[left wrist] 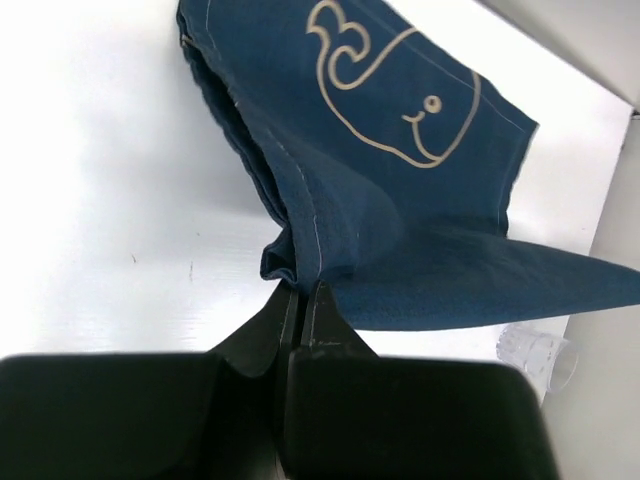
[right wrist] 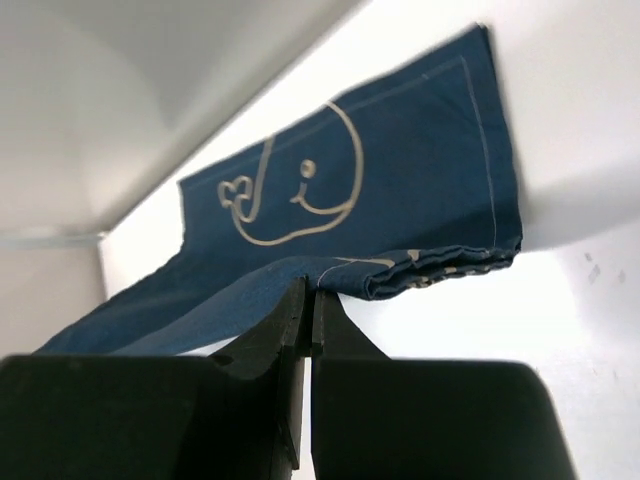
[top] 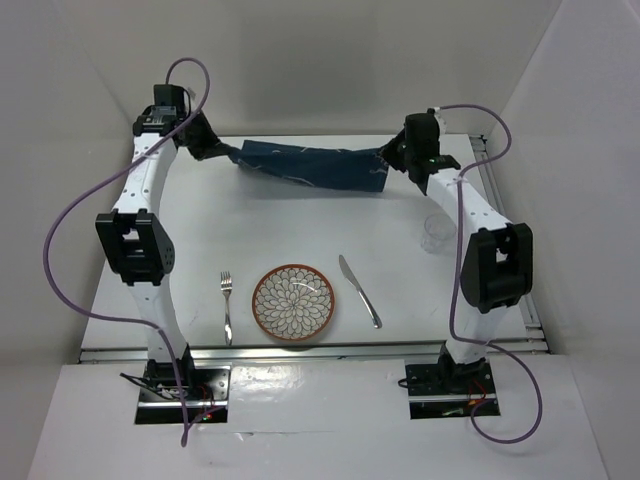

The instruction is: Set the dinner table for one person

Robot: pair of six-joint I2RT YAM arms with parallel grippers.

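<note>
Left pincer point(top: 222, 153) and right pincer point(top: 385, 160) hold cloth point(top: 310, 166) stretched left-right across dinner table point(top: 300, 228).

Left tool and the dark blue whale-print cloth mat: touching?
Touching. The left wrist view shows the left tool clamped shut on the dark blue whale-print cloth mat.

Plain white walls point(top: 330, 60) (back and both sides) enclose the scene under soft, even light.

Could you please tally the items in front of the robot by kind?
Fork: 1
Knife: 1
Plate: 1
Glass: 1
Blue cloth mat: 1
Total: 5
</note>
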